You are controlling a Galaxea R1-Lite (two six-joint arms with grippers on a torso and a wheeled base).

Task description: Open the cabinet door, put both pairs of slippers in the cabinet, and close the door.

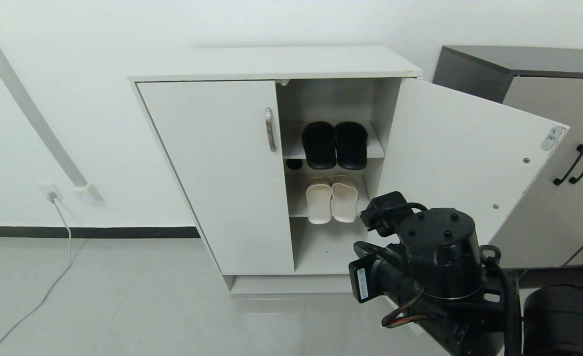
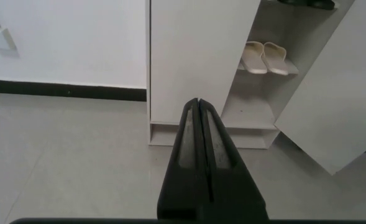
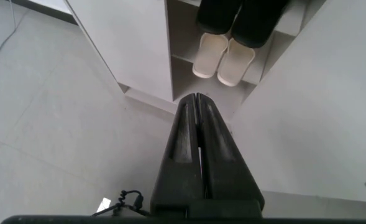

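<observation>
- Cabinet (image 1: pixel 271 62): we're judging the task nearly done, w/ only the closing left.
- Right door (image 1: pixel 464 153) is standing wide open, swung out toward us (the left-hand door (image 1: pixel 212 168) is sitting shut).
- Black slippers (image 1: pixel 335 144) are lying on the upper shelf and cream slippers (image 1: pixel 332 200) on the shelf below, so both pairs are in.
- Right gripper (image 3: pixel 197 98) is hanging clenched on nothing, near the open door's inner face but not gripping it.
- Left gripper (image 2: pixel 198 102) is likewise pressed closed & empty, facing the cabinet front from well back.
</observation>
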